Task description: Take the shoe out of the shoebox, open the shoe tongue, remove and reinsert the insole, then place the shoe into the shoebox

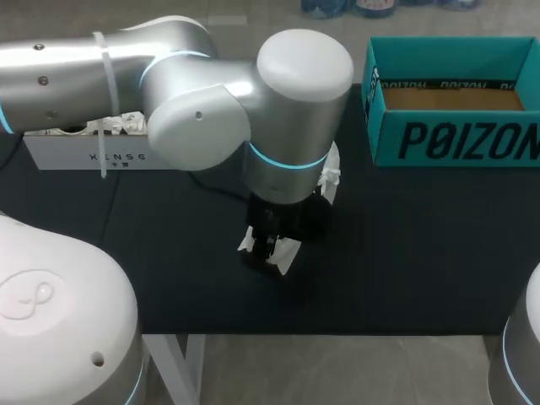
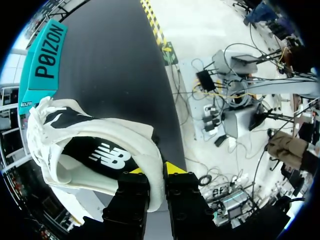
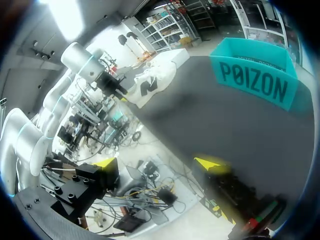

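In the left tool (image 2: 155, 171), shoe (image 2: 115, 135) collar.

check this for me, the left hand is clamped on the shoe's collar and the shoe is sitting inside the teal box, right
Not quite. The left hand is clamped on the shoe at its collar, but the shoe is outside the teal box, over the dark table. The head view shows the box empty.
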`<state>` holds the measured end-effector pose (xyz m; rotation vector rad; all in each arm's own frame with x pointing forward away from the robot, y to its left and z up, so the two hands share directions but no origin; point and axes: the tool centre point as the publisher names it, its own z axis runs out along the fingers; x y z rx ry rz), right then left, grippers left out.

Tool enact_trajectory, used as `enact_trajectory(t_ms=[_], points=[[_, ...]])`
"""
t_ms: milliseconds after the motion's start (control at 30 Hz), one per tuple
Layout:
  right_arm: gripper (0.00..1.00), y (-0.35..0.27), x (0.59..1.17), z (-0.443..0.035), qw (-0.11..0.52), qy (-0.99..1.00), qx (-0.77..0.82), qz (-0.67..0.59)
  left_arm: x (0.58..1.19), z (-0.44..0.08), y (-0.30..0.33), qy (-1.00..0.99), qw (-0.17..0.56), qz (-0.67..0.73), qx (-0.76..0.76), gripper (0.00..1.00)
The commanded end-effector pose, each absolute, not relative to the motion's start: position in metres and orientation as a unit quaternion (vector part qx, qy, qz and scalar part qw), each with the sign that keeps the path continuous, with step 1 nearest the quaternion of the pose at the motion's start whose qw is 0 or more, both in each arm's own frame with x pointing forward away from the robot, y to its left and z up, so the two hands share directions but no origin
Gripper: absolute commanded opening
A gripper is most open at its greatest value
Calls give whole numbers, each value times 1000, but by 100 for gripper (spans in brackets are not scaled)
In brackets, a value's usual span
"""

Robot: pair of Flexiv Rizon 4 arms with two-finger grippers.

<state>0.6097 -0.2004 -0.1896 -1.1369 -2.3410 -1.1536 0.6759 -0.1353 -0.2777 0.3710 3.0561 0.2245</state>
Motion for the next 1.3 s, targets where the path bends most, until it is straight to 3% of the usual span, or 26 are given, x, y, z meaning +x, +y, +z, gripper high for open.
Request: enact_trajectory(t_ms=[33, 300, 567, 1300], points=[[100, -198, 601, -188, 34, -824, -446, -347, 676, -277, -134, 990, 29, 71, 121, 0], [100, -198, 601, -188, 34, -824, -446, -347, 693, -266, -114, 988, 40, 72, 129, 0], [100, -198, 601, -188, 34, -824, -446, -347, 751, -246, -54, 975, 73, 125, 168, 0], [100, -198, 601, -188, 34, -824, -446, -347, 904, -224, 89, 937, 81, 83, 330, 0]])
